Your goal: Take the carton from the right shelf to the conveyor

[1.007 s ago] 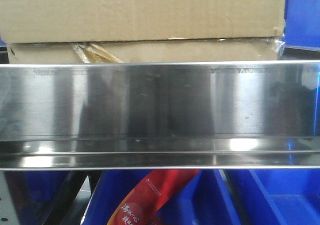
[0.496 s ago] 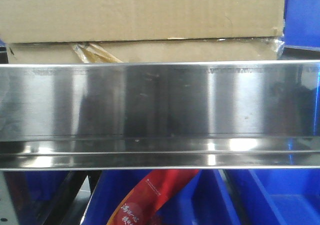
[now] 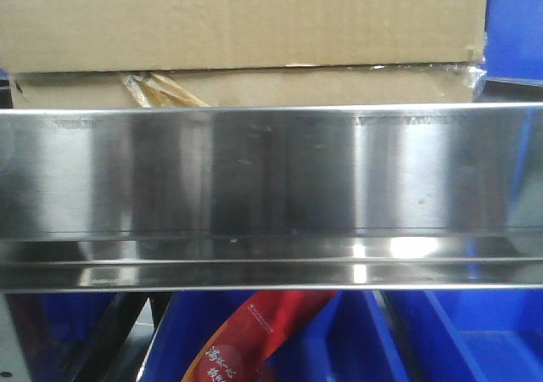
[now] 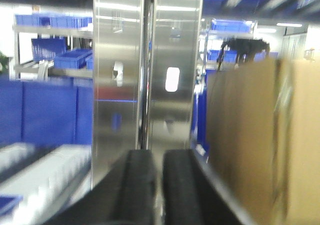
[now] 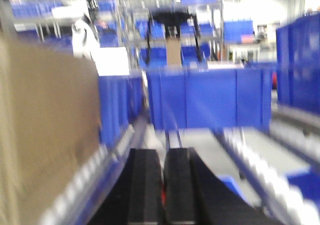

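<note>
The left fingers (image 4: 136, 185) and right fingers (image 5: 144, 185) are long black slabs (blurred, edges rounded).

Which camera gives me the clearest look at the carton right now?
The front-facing view: the carton is sharp there, its long face and tape wad showing above the shelf lip. The left wrist view shows only a blurred brown side at right; the right wrist view, a blurred side at left.

The left pincer (image 4: 157, 160) and right pincer (image 5: 163, 157) seem closed, jaws nearly touching, though blurred.

Carton (image 3: 254, 25) on right shelf (image 3: 271, 170), bins (image 3: 475, 339) below the shelf.
</note>
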`<state>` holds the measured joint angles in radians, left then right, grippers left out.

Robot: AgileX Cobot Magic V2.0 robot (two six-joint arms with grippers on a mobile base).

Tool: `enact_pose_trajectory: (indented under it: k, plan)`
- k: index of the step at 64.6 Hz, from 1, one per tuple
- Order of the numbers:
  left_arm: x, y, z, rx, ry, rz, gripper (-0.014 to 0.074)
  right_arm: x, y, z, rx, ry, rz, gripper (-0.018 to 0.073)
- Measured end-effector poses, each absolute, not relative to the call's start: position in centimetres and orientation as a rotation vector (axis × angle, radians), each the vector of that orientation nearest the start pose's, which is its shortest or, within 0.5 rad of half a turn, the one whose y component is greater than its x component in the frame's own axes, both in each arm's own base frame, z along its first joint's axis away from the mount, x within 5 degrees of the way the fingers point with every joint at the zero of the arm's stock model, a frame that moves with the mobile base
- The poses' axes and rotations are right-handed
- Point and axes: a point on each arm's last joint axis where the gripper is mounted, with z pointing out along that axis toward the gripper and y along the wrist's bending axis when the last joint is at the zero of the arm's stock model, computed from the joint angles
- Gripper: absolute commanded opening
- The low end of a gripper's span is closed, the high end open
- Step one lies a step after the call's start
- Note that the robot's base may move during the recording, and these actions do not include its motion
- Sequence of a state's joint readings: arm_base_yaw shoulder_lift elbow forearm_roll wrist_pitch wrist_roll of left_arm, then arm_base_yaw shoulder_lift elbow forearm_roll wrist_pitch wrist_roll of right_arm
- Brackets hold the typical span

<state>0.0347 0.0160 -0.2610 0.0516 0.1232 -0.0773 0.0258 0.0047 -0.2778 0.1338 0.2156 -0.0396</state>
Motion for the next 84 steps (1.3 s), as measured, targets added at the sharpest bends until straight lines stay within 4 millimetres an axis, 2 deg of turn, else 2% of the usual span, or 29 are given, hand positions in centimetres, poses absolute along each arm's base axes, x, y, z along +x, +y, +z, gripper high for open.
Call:
enact_pose_trajectory:
  k: [6, 14, 22, 31, 48, 57, 68, 84]
  plan:
    - [3.2, 0.2, 31.4, -0.051, 1.378, 0.014, 0.0307, 2.7, 0.4, 31.5, 0.025, 1.396, 0.139, 0.0368]
    - [3.2, 0.2, 34.3, -0.053, 1.38, 0.017, 0.0416, 2.8, 0.5, 34.0, 0.027, 1.385, 0.152, 0.058]
    - [4.2, 0.3, 36.8, -0.054, 1.398, 0.018, 0.048, 3.5, 0.5, 34.6, 0.03, 1.406, 0.153, 0.0559]
    - [5.8, 0.3, 38.7, -0.029, 1.524, 0.035, 0.0487, 3.8, 0.5, 35.6, 0.028, 1.424, 0.157, 0.0559]
    - [8.1, -2.1, 42.6, 0.257, 1.583, -0.143, 0.0485, 5.4, 0.9, 39.9, 0.0, 1.564, 0.173, 0.0559]
    - [10.4, -4.6, 43.9, 0.411, 1.625, -0.265, 0.0485, 6.6, 1.5, 42.4, -0.066, 1.582, 0.232, 0.0559]
    - [13.8, -8.8, 45.5, 0.564, 1.659, -0.378, 0.0485, 8.8, 3.0, 44.7, -0.186, 1.645, 0.336, 0.0559]
    - [20.4, -13.9, 48.0, 0.606, 1.731, -0.407, 0.0485, 13.7, 6.0, 47.8, -0.323, 1.826, 0.405, 0.0559]
